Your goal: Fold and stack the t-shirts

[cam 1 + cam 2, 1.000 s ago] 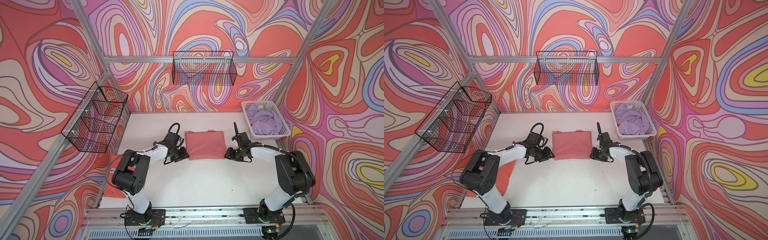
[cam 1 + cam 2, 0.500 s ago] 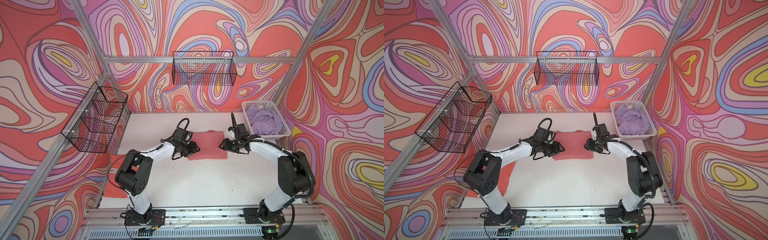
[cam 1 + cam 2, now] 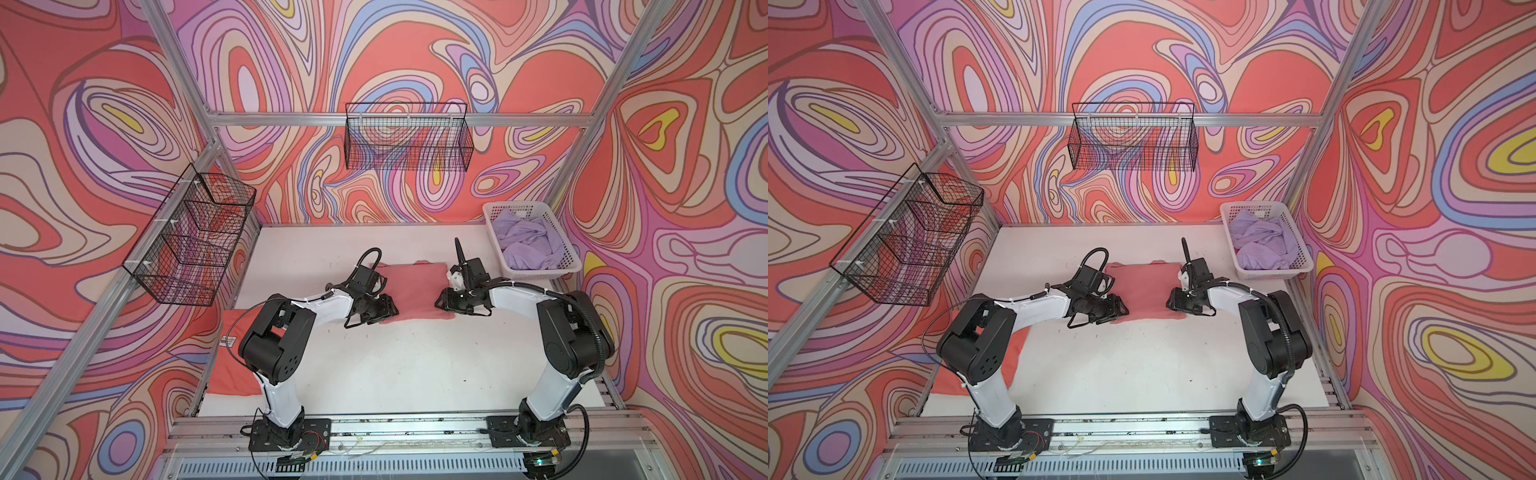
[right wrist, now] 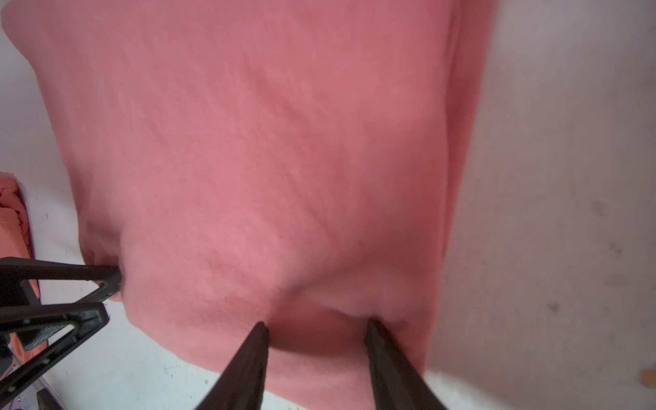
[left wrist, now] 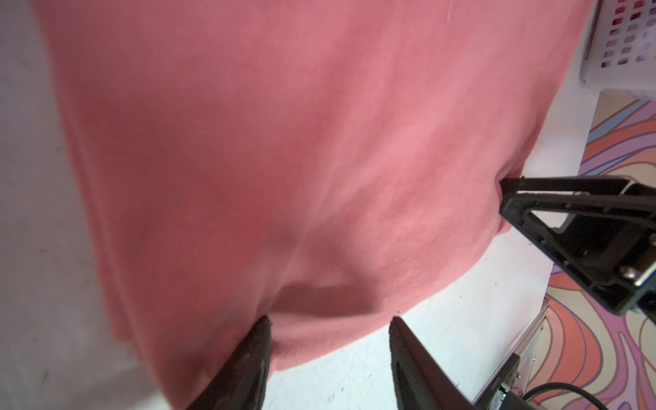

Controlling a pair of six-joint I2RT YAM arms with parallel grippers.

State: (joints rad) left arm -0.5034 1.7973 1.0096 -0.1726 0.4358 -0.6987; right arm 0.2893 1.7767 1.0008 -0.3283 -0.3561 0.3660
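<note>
The dusty salmon-pink t-shirt (image 3: pixel 415 286) is lying as a folded rectangle in the middle of the tabletop (image 3: pixel 395 365), just above centre in both top views. The left gripper (image 3: pixel 390 309) is sitting at its lower left corner and the right gripper (image 3: pixel 441 300) at its lower right corner, both low over the near hem. In the wrist views both pairs of jaws are standing spread. A shallow pucker of cloth is showing between the right tips, while one left tip is resting on cloth and the other is just past the hem. Neither seems to be pinching anything.

This looks like the close of a fold on the pink shirt. The orange-coral t-shirt (image 3: pixel 232 357) is lying at the lower left of the frame, and the lavender t-shirt (image 3: pixel 528 245) is lying crumpled in the white basket (image 3: pixel 540 271) at the upper right. The next move is probably calling for a grip at the near edge of the pink shirt, for another fold where it is lying.
</note>
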